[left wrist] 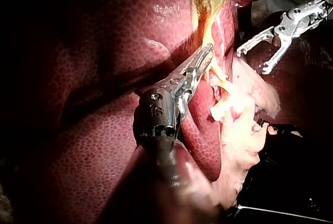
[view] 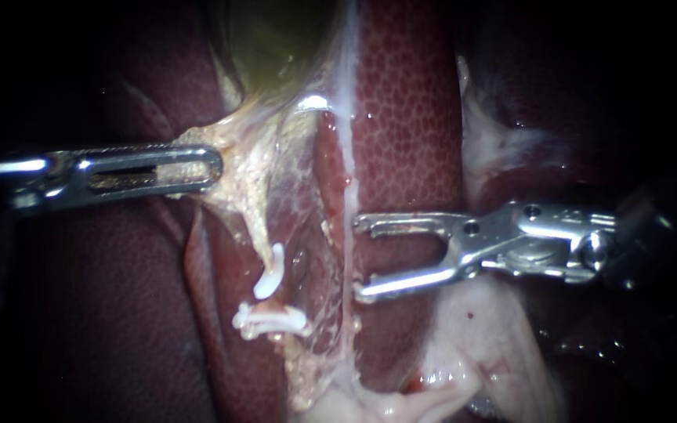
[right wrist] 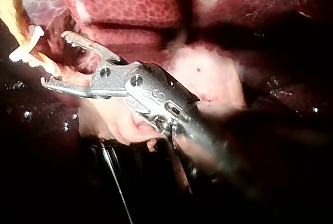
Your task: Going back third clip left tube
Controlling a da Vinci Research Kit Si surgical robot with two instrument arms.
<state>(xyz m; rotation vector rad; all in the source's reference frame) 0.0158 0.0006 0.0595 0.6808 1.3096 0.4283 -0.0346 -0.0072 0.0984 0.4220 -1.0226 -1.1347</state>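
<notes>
My left instrument has its jaws shut on pale tissue at the gallbladder's lower end and holds it toward the left. A thin pale tube runs down from that tissue and carries two white clips. My right instrument stands to the right of the tube with its jaws open wide and nothing between them, lying over the liver. In the right wrist view the open jaws sit just short of a white clip. The left wrist view shows the shut jaws and the clips.
A white strand runs down the liver between the clipped tube and my right instrument. Pale fatty tissue lies below the right instrument. Dark liver fills the left side.
</notes>
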